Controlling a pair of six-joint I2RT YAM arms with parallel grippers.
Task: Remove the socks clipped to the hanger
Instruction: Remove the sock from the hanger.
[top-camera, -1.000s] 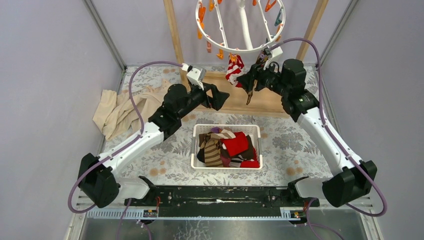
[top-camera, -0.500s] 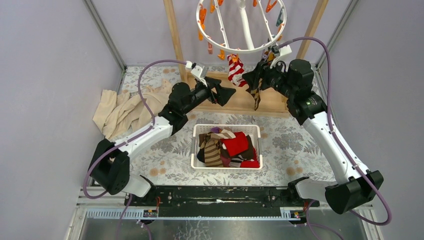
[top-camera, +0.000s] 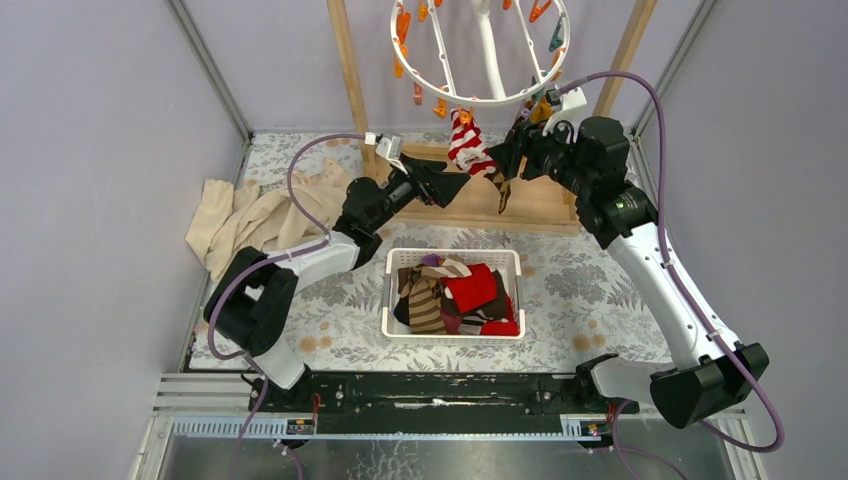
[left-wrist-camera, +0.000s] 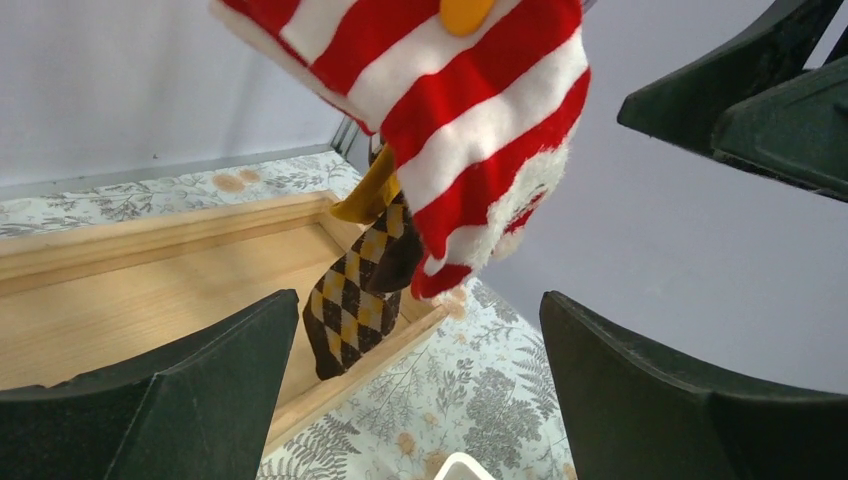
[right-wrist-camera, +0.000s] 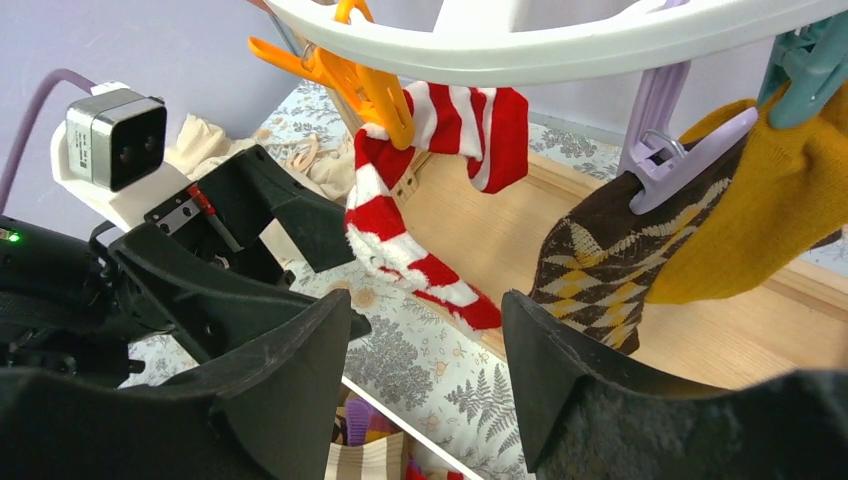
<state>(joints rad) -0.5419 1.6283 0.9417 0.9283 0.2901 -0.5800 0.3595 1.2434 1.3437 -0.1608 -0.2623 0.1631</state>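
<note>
Striped sock (top-camera: 466, 140) now nearer left hand (top-camera: 455, 186)

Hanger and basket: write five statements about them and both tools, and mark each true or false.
1. The striped sock hangs from an orange clip on the hanger. True.
2. The left tool is shut on the striped sock. False: its jaws stand wide open, and the sock hangs ungripped ahead of them.
3. A lilac clip holds the argyle sock. True.
4. The basket is empty. False: it holds a heap of socks.
5. The right tool grips the mustard sock. False: its jaws are apart with nothing between them.
</note>
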